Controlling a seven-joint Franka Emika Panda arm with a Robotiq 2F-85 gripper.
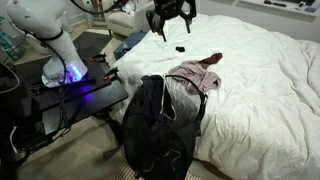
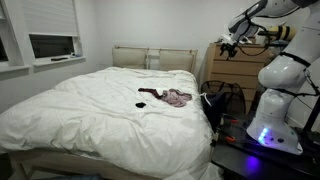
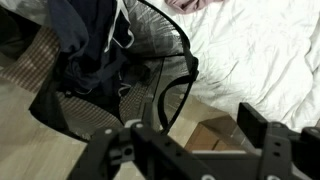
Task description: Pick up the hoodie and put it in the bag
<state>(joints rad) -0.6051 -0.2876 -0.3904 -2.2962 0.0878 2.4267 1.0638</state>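
The hoodie (image 3: pixel 88 38), dark navy with a white drawstring, lies bunched in the mouth of the black mesh bag (image 3: pixel 160 35), which stands on the floor against the side of the bed. In an exterior view the hoodie (image 1: pixel 150 100) hangs partly over the rim of the bag (image 1: pixel 150 150). My gripper (image 1: pixel 172 32) hangs high over the floor beside the bed, well above the bag and apart from it. In the wrist view the gripper (image 3: pixel 180 140) is open, its two black fingers (image 3: pixel 256 125) wide apart with nothing between them.
A pink-and-maroon garment (image 1: pixel 196 75) and a small black item (image 1: pixel 180 50) lie on the white bed (image 1: pixel 260 90). Blue clothing (image 1: pixel 130 42) lies at the bed's far edge. A cardboard box (image 3: pixel 212 135) sits on the floor by the bed. The robot's base (image 1: pixel 65 70) stands beside the bag.
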